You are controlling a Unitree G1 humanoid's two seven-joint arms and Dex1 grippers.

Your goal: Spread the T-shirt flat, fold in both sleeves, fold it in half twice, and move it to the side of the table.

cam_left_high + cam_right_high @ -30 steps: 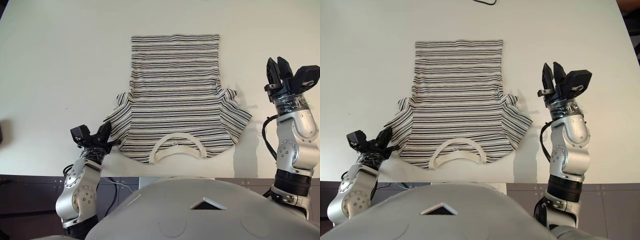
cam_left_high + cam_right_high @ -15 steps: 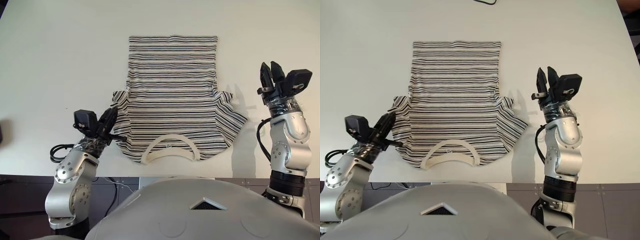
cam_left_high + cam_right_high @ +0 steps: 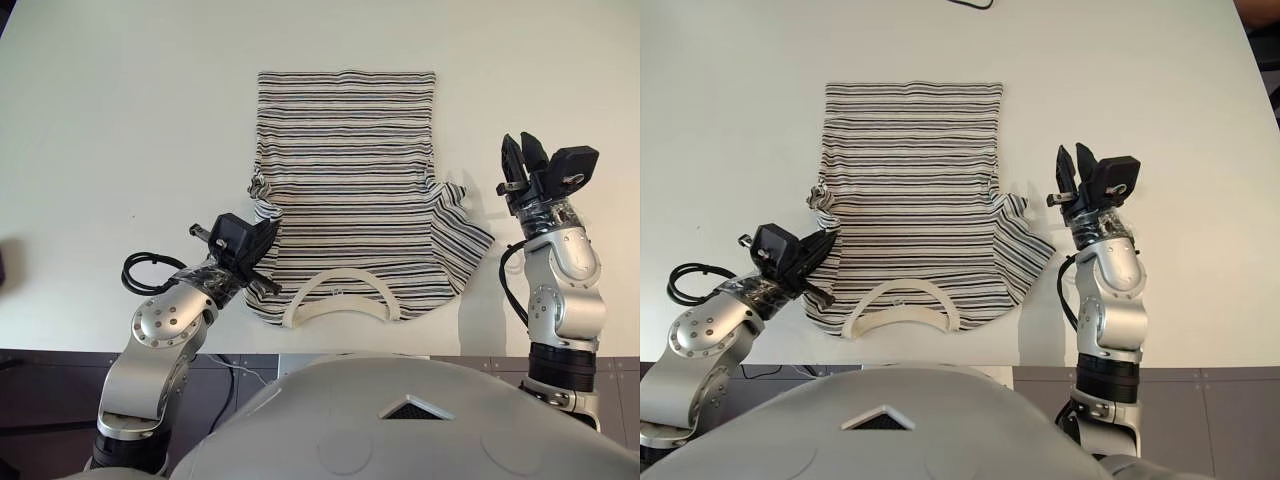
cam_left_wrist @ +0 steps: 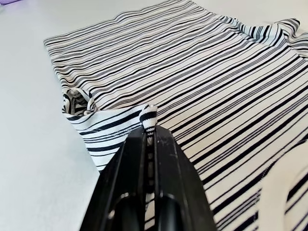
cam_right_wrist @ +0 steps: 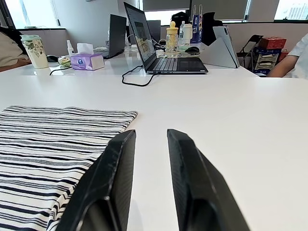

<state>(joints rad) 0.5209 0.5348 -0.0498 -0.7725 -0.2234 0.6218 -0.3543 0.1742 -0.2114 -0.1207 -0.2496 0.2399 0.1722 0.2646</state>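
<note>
"Two claws over the table (image 3: 120,120). What did each one have?"

"Well, the left gripper (image 4: 150,134) was clamped tight on a small tuck of striped cloth at the edge of the left sleeve (image 4: 103,122). Only that bit of fabric sat between the two halves, poking up past the tips."

"And the T-shirt (image 3: 345,170) itself?"

"It lay flat in the middle of the white table, hem at the far end and pale collar (image 3: 340,293) nearest the robot. The left sleeve was turned in over the body, crumpled a little at the armpit. The right sleeve (image 3: 465,228) was spread out to the side, unfolded."

"Where was the other claw?"

"The right gripper (image 3: 520,150) pointed level over bare table, near that right sleeve but not touching it. Its fingers (image 5: 118,168) were parted by a moderate gap, with nothing between them."

"Anything else about?"

"Farther off, seen from the right wrist, there was an open laptop (image 5: 161,48), a tissue box (image 5: 86,61) and a patterned cup (image 5: 34,48). A dark cable (image 5: 137,77) trailed across the white surface in front of the laptop."
</note>
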